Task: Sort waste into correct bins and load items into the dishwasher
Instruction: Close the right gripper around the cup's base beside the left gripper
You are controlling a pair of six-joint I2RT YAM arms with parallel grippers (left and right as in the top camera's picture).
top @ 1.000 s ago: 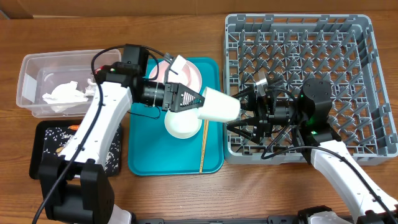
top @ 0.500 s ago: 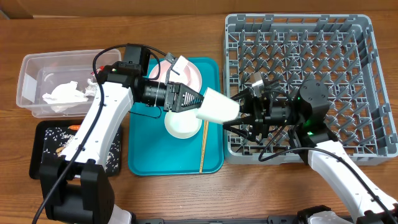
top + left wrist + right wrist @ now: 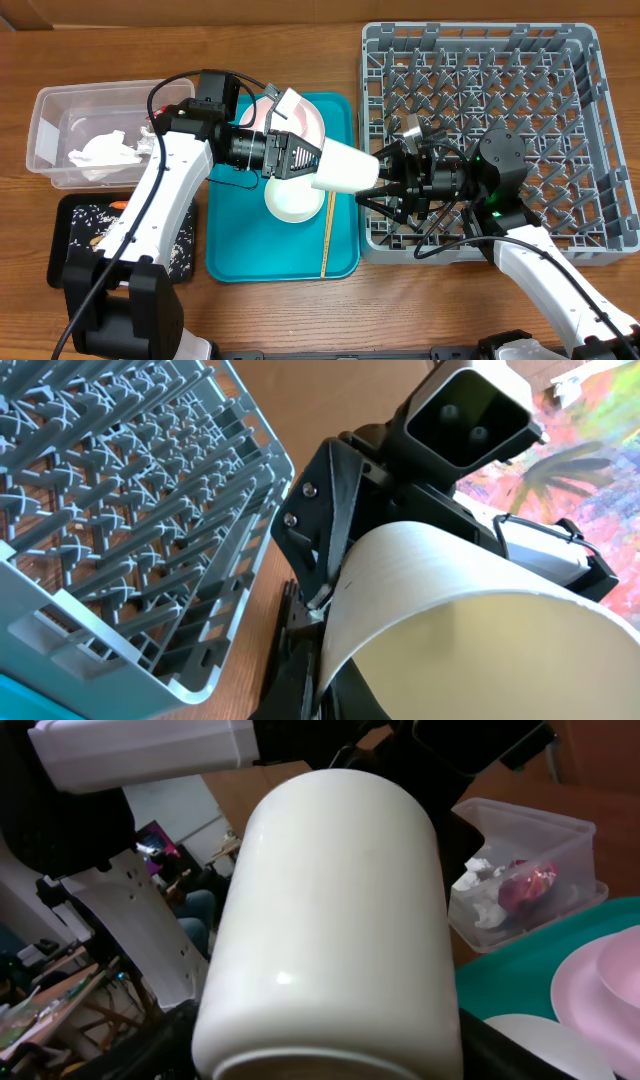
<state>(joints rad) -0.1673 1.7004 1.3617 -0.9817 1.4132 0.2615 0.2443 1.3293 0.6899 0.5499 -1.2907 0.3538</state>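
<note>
**A:** Start at the left fingers [image 3: 303, 160]. What have they got?

**B:** They are pinched tight on one end of the white cup [image 3: 348, 170] and hold it in the air. It hangs over the right edge of the teal tray [image 3: 240, 250], above a white bowl [image 3: 293, 202] and clear of the table [image 3: 300, 320].

**A:** How does the cup lie?

**B:** On its side. Its long axis runs left to right, from the left fingers straight toward the right fingers [image 3: 384, 180]. The free end points at the grey dish rack [image 3: 480, 30], just beside its near wall.

**A:** And the right fingers?

**B:** They are spread wide, one on each side of that free end. The right wrist view shows the cup filling the space between them. I can't tell whether the pads touch it.

**A:** So which arm is nearer the rack?

**B:** The right one, since it reaches out from over the rack. I'd judge this is a hand-over. The right fingers must close across the cup's width, square to its long axis, before the left ones let go.
</note>
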